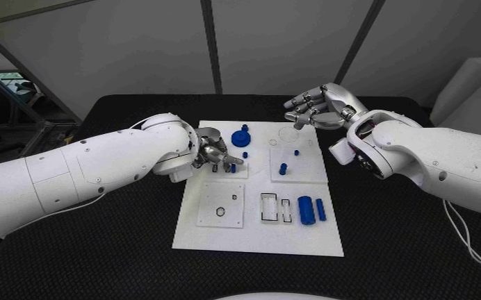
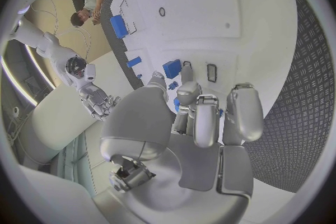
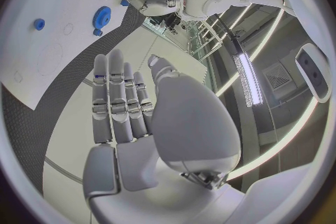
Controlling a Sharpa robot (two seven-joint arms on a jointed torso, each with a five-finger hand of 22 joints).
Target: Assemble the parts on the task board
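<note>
Black worktop [image 1: 100, 244] under grey wall panels, white board [image 1: 263, 234] at centre. Left hand [image 1: 213, 151] low over board's left side, fingers [image 2: 207, 123] curled onto small blue part [image 1: 231, 168]. Right hand [image 1: 319, 109] raised beyond board's far edge, fingers loose, grasping nothing. Two blue cylinders [image 1: 312, 210] side by side near board's right edge, one gear [image 1: 240, 137], several small pegs.

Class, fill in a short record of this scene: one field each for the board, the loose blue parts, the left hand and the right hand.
board: white task board flat on the black table
blue parts: gear, several small pegs, two cylinders
left hand: left hand low over the board, fingers curled at a small blue part
right hand: right hand raised beyond the board's far edge, holding nothing
</note>
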